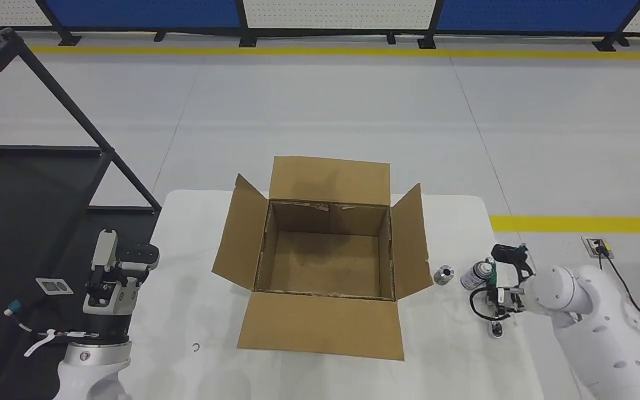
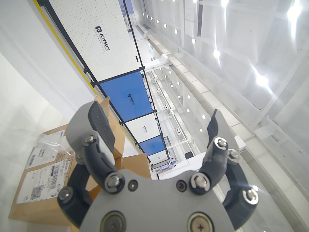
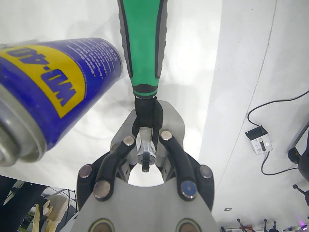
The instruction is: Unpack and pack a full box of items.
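Observation:
An open cardboard box (image 1: 322, 324) stands in the middle of the white table (image 1: 190, 300), flaps spread, its inside bare as far as I can see. Right of the box my right gripper (image 3: 146, 119) (image 1: 503, 293) is shut on the metal neck of a green-handled tool (image 3: 143, 32), which hangs close above the table. A blue and yellow spray can (image 3: 50, 88) (image 1: 479, 275) stands right beside it. My left gripper (image 2: 154, 112) (image 1: 121, 263) is open and holds nothing, at the table's left edge, pointing up, with the box's labelled flap (image 2: 41, 175) beside it.
A small silver cylindrical part (image 1: 443, 274) sits on the table between the box's right flap and the spray can. A black frame (image 1: 90, 170) stands off the table's left side. A small white device with a cable (image 3: 258, 141) lies on the floor to the right.

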Available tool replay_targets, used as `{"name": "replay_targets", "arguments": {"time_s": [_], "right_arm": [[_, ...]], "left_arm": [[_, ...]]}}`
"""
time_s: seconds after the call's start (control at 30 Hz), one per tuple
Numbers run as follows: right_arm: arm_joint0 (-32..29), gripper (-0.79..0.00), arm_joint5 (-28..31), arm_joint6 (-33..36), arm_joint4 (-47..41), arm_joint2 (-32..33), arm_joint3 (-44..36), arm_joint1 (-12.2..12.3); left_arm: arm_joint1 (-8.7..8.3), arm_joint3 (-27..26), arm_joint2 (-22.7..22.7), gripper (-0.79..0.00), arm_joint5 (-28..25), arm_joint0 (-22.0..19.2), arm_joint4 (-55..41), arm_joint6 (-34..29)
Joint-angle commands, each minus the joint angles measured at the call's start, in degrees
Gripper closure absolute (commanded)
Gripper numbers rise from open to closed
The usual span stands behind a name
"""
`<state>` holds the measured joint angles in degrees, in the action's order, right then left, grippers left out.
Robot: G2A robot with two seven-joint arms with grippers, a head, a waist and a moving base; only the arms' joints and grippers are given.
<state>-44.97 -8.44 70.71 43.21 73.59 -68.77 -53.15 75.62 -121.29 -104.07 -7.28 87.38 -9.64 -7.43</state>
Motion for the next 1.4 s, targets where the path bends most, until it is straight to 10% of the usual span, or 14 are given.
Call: {"name": "replay_targets", "arguments": {"time_s": [0.0,0.67,1.37], "right_arm": [[-0.5,0.0,-0.4,0.1,0.2,1.4,-1.1,0.3],[-15.8,0.0,-2.1,2.4,-3.4,21.8,-28.7,4.0],[-19.2,0.0,0.5,-5.4,-3.1,23.5,-35.9,4.0]], "left_arm": [[0.0,0.0,0.0,-0.785,0.0,0.0,0.0,0.0],[0.0,0.0,0.0,-0.785,0.0,0.0,0.0,0.0],[-0.12,0.0,-0.2,-0.785,0.8,-0.3,1.3,-0.2]]}}
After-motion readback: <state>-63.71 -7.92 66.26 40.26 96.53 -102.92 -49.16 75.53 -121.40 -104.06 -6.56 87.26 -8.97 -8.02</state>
